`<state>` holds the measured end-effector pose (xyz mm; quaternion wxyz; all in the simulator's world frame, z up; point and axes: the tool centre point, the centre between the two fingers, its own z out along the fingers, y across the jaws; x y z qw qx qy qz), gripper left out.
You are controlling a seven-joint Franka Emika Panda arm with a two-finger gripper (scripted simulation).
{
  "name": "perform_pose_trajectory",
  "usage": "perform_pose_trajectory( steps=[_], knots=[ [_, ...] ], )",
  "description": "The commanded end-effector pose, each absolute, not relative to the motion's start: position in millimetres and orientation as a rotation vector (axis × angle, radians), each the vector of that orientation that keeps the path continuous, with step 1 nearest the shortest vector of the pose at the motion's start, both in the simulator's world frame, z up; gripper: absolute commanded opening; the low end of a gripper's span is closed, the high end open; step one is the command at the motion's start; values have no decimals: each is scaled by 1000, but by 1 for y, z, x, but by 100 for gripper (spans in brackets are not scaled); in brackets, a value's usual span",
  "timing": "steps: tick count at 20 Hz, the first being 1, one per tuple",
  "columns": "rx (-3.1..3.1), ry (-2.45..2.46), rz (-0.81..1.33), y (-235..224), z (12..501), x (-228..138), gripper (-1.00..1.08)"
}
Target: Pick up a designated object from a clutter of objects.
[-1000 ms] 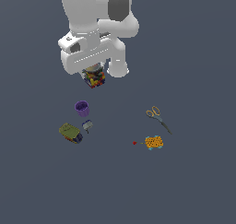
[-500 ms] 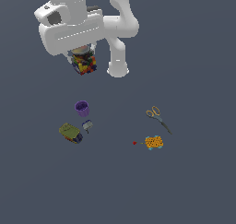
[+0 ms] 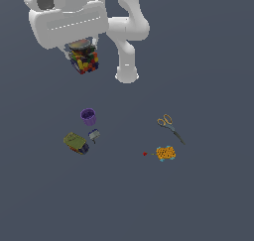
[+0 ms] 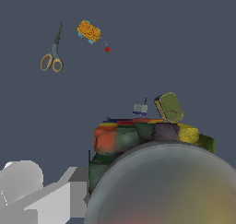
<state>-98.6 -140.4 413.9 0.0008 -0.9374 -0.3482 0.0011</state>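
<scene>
Fingers point(image 3: 82, 57) are closed on the jar point(image 3: 85, 61), hanging high above the counter point(image 3: 208, 185). Rigid, smooth-walled, probably slippery; a side grip just under its lid looks safest.

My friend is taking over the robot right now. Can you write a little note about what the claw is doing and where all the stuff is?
Gripper: shut on the candy jar, held well above the floor.
On the floor: purple cup, olive-green box and small grey item close together; scissors and orange-blue block toward the exterior view's right.
Done: jar grasped and off the floor.
Left: probably just keep it held steady; don't open the claw.
</scene>
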Motion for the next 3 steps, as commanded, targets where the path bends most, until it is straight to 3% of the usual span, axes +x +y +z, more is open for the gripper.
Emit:
perform_pose_trajectory(
  steps=[1, 3],
  knots=[
    [-2945, -1094, 0, -141, 417, -98, -100],
    [-2945, -1094, 0, -141, 417, -97, -100]
  ],
)
